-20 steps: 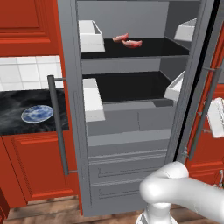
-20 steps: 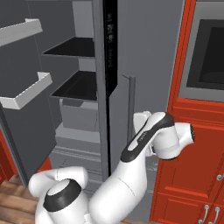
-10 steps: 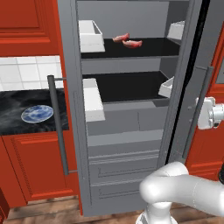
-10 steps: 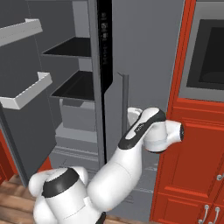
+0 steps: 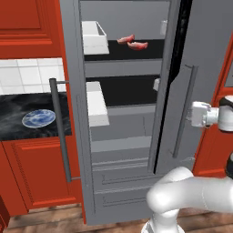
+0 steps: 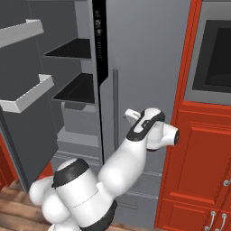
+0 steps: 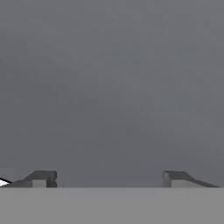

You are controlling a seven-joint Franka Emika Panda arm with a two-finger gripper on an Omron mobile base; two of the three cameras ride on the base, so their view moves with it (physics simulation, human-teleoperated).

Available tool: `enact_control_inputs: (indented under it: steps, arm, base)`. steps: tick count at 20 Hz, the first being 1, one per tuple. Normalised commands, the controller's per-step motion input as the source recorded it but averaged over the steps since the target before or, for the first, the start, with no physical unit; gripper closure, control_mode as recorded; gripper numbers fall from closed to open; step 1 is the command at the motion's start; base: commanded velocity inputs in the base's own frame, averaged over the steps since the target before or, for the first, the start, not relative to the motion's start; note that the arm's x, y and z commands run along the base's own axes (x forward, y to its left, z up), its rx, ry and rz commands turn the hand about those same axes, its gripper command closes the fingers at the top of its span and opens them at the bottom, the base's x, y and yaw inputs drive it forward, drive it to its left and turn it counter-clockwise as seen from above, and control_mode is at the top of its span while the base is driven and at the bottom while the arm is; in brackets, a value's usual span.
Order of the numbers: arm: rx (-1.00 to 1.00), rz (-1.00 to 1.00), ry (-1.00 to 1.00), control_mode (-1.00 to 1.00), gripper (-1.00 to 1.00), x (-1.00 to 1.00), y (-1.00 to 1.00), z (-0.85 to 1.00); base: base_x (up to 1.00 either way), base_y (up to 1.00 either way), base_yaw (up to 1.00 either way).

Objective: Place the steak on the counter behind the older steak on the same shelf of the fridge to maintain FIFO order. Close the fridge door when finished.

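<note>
Two nearly identical pink steaks lie on the fridge's upper black shelf point(image 5: 150, 51): the steak point(image 5: 126, 39) sits further back, the older steak point(image 5: 138, 45) just in front of it to the right. My gripper point(image 5: 191, 113) is at the outer face of the fridge's right door point(image 5: 182, 95), beside its bar handle point(image 5: 183, 111). In the right base view the gripper point(image 6: 129, 115) rests against the same grey door. In the hand view, the gripper point(image 7: 109, 177) is open, its tips spread wide with plain grey door panel close ahead and nothing between them.
The fridge's left door point(image 5: 70, 113) stands wide open with white bins point(image 6: 28, 98) on its inside. A blue plate point(image 5: 38, 118) lies on the black counter point(image 5: 18, 109) left of the fridge. Red cabinets point(image 6: 203, 171) and an oven point(image 6: 216, 58) stand to the right.
The right fridge door has swung further towards shut, narrowing the opening. My hand has moved left with it, staying against the door's outer face.
</note>
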Motion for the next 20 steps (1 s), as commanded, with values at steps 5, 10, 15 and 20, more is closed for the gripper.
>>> enact_control_inputs:
  steps: [5,10,15,20]
  arm:
    - [-0.11,-0.16,-0.17,-1.00,-1.00,0.57,0.42,0.12]
    - [-0.11,-0.33,-0.08,-1.00,-1.00,0.29,0.53,0.28]
    - [-0.09,-0.39,-0.05,-1.00,-1.00,0.24,0.53,0.18]
    - [0.00,-0.21,0.01,-1.00,-1.00,-0.03,-0.31,0.30]
  base:
    - [0.00,0.00,0.00]
    - [0.00,0.00,0.00]
    - [0.00,0.00,0.00]
    - [0.00,0.00,0.00]
